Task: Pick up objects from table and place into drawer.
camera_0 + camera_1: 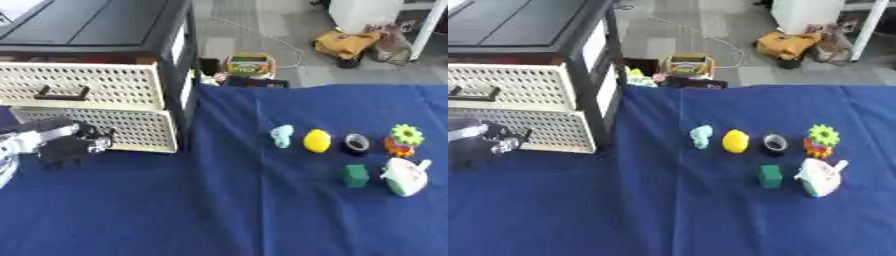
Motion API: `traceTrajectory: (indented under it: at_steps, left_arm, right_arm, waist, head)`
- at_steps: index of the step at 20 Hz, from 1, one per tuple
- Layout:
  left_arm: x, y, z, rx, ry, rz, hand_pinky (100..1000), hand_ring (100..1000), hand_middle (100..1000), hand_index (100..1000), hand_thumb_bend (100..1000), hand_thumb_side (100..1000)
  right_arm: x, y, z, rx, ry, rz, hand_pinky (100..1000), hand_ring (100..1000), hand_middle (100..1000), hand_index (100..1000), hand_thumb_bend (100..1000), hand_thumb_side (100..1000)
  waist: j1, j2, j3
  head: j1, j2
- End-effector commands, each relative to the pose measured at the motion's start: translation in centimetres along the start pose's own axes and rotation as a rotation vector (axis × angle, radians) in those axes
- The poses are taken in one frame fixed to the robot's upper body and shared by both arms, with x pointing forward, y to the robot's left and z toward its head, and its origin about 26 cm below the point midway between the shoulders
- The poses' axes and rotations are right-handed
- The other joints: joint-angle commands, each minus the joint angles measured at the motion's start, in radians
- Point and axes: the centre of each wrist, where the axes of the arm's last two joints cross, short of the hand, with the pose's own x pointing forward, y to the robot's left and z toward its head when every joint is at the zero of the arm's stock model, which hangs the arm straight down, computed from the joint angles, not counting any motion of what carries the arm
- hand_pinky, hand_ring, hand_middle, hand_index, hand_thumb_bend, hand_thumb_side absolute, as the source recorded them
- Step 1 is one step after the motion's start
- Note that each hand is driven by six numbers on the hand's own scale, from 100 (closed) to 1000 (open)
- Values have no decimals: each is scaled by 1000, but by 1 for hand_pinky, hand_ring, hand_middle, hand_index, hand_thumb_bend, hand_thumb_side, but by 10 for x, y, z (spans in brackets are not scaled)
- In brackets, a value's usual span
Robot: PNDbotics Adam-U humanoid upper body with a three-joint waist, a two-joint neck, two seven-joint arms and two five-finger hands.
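A black cabinet (pixel 131 30) with two cream perforated drawers stands at the left. The upper drawer (pixel 105 85) has a dark handle (pixel 61 93). My left hand (pixel 66 145) is right in front of the lower drawer (pixel 144 132), covering the place of its handle. On the blue cloth to the right lie a pale teal piece (pixel 282 135), a yellow lemon (pixel 317 140), a black tape roll (pixel 356 143), a green and orange gear toy (pixel 403 140), a green cube (pixel 355 175) and a white teapot-like thing (pixel 405 176). My right hand shows in no view.
The blue-covered table (pixel 219 210) ends at its far edge behind the row of objects. Beyond that edge, on the floor, stand a coloured box (pixel 249 65) and a yellow bag (pixel 347 44).
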Motion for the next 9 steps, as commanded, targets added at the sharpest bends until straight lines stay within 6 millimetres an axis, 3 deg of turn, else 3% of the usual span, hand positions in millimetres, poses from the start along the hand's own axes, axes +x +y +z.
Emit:
traceTrajectory:
  at_steps: [1, 9]
  left_arm:
    - [8, 12, 27, 18, -47, -36, 359, 389, 483, 802, 100, 1000]
    - [35, 10, 80, 176, -289, 68, 378, 325, 488, 809, 100, 1000]
  right_arm:
    - [6, -6, -8, -13, -32, -4, 630, 648, 582, 695, 100, 1000]
    - [6, -6, -7, -13, -23, -4, 623, 644, 581, 698, 100, 1000]
  waist:
    - [-3, -33, 3]
    - [-9, -55, 13]
  head:
    - [-14, 11]
    - [-39, 30]
